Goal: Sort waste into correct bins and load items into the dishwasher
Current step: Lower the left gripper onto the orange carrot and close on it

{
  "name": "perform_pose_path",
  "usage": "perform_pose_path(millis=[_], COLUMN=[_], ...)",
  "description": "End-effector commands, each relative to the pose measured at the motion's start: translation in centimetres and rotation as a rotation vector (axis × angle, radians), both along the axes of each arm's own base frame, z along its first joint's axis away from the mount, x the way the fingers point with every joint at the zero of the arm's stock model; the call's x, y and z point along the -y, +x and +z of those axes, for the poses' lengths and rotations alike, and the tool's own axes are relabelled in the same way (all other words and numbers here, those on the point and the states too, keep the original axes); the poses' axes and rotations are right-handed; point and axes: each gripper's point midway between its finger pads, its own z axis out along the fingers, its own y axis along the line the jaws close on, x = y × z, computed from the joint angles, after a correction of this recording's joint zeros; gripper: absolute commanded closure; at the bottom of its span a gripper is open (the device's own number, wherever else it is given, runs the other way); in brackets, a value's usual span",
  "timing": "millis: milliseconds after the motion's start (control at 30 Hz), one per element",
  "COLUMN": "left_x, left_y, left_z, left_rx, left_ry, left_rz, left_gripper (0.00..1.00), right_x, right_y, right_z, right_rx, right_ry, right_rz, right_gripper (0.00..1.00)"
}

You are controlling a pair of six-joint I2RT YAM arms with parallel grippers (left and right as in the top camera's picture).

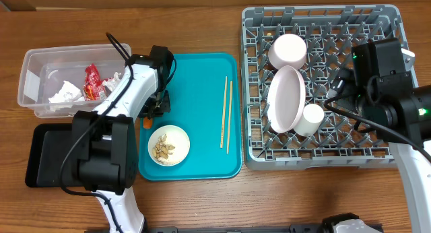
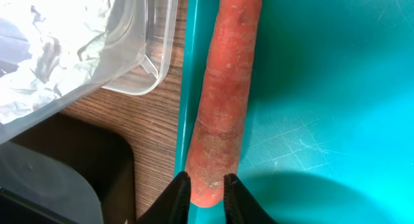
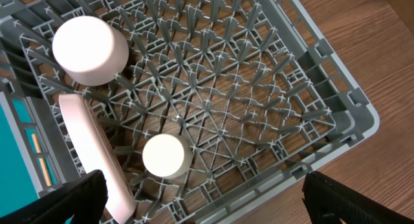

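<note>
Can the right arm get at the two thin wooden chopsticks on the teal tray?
Probably yes: the thin wooden chopsticks lie bare on the teal tray, and the right tool is open and empty. It must clear the grey plastic dish rack's wall first.

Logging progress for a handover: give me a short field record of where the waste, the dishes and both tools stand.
left tool: part open over the carrot, at its end, by the teal tray left edge
right tool: open, above the dish rack
clear tub: tissues, red wrapper
teal tray: chopsticks, bowl with nut scraps
dish rack: upturned bowl, plate on edge, cup
</note>
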Motion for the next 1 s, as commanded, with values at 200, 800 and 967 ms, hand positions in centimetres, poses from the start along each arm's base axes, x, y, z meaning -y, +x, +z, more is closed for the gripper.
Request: perform_pose_path(millis=[200, 800, 967], left_x=[0.6, -0.2, -0.5], left_y=[0.2, 0.8, 0.8], left_z=[-0.5, -1.6, -1.6], left_rx=[0.01, 0.051, 0.054], left_ry=[-0.034, -0.056, -0.056], left_rz=[-0.104, -0.07, -0.052], left_gripper=[0.67, 0.61, 0.62], right_x=[0.0, 0.0, 0.0], right_y=[0.2, 0.2, 0.2], right_z=[0.7, 0.7, 0.7], right_rx=[0.021, 0.021, 0.021], right_ry=[0.001, 0.0, 0.0], right_rz=[0.007, 0.007, 0.007], right_gripper=[0.0, 0.0, 0.0])
